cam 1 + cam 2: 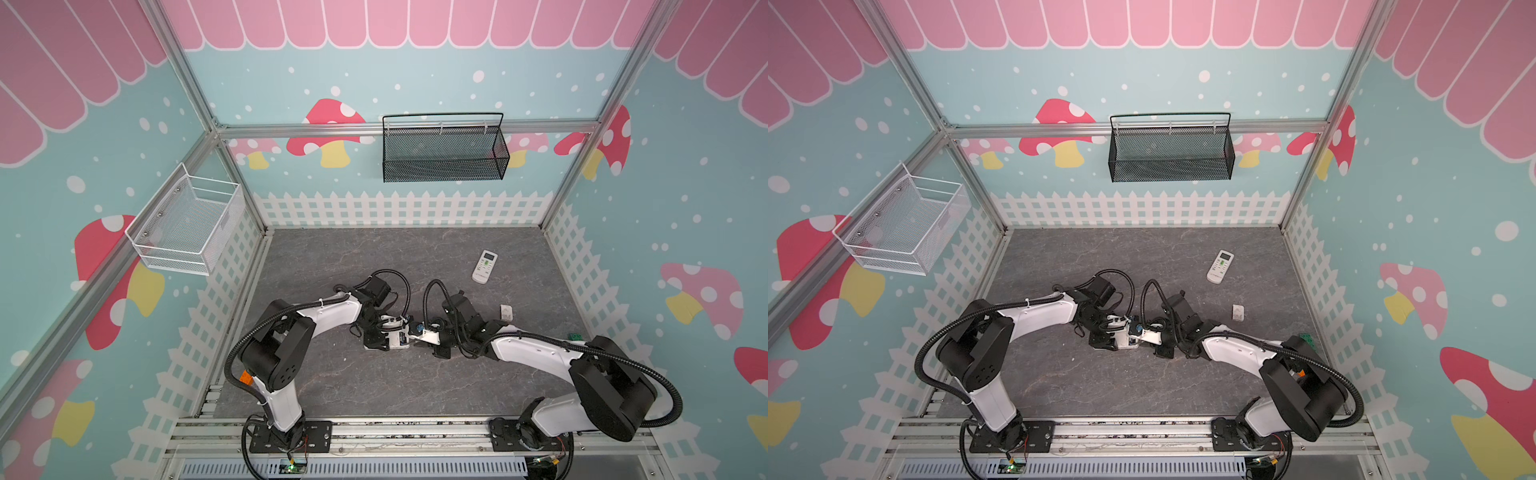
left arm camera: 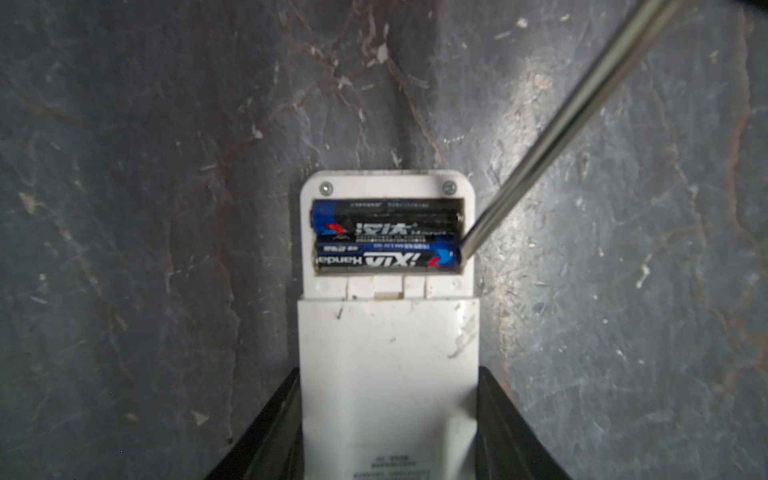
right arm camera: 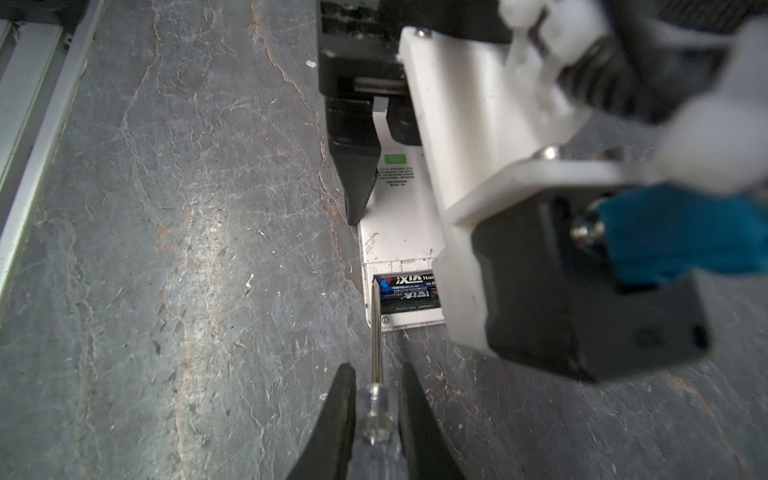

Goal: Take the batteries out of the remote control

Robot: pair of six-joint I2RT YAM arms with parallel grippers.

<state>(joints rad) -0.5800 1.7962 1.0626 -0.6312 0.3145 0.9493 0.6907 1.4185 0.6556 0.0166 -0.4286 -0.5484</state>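
A white remote control (image 2: 386,353) lies back-up on the grey table, its battery bay uncovered. My left gripper (image 2: 389,372) is shut on the remote's body, one black finger on each long side. Two black-and-blue batteries (image 2: 386,218) (image 2: 386,259) lie side by side in the bay. My right gripper (image 3: 378,368) is shut on the clear handle of a screwdriver (image 3: 376,332). The metal shaft (image 2: 561,124) slants down, and its tip touches the end of the battery nearer the remote's middle. In both top views the two grippers (image 1: 390,332) (image 1: 432,334) meet at mid-table.
A second white remote (image 1: 484,267) lies face-up at the back right. A small grey-white cover piece (image 1: 506,311) lies behind the right arm, and a green object (image 1: 575,336) shows by the right wall. A black basket (image 1: 444,153) and a white basket (image 1: 187,224) hang on the walls.
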